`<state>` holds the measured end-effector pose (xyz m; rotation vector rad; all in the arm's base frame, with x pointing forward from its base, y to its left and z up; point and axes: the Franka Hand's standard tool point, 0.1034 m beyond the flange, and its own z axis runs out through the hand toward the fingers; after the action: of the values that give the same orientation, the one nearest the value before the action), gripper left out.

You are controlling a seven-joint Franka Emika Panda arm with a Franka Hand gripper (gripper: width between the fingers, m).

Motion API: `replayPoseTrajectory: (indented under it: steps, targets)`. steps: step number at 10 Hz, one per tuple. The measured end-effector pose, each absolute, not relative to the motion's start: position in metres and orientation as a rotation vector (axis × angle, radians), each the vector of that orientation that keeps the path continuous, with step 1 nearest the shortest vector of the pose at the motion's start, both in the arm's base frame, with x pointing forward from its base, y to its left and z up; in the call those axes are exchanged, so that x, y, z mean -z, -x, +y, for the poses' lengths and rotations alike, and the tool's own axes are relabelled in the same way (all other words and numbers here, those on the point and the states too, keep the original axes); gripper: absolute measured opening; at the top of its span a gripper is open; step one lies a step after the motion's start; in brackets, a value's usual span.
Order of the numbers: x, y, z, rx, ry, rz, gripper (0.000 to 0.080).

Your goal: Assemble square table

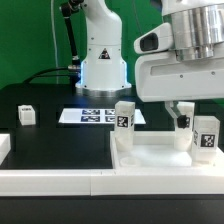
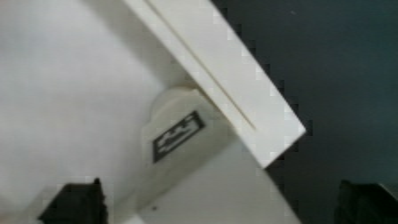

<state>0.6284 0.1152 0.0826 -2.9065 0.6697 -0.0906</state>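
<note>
We see a glossy white arm (image 1: 100, 40) built of rounded, swollen segments. Its pedestal bears a small black triangular mark (image 1: 100, 55) and, at its 6 o'clock, a ring of blue light (image 1: 100, 87). A black cable (image 1: 68, 35) runs at the pedestal's 9 o'clock. The wrist housing (image 1: 185, 65) is a boxy block in white and pale grey (with a grey oval cap (image 1: 150, 42) at its 9 o'clock). The claw (image 1: 184, 114) has dark fingertips (image 2: 75, 203), blurred in the wrist view.
</note>
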Motion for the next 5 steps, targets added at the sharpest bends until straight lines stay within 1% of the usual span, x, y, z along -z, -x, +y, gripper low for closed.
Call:
replayPoseTrajectory:
  steps: [1,2,3,4,5]
  targets:
    - [-0.0804,-0.6315,0.116,0.125,2.995,0.423,0.0649]
    - [-0.0779,-0.6308,0.1174,0.131,3.017,0.33,0.0649]
    - [-0.0785,-0.6313,0.1161,0.131,3.012,0.353,0.0649]
    - [-0.0783,-0.6312,0.1164,0.129,3.008,0.379,0.0558]
    - [-0.0783,-0.6311,0.1163,0.128,3.005,0.398,0.0368]
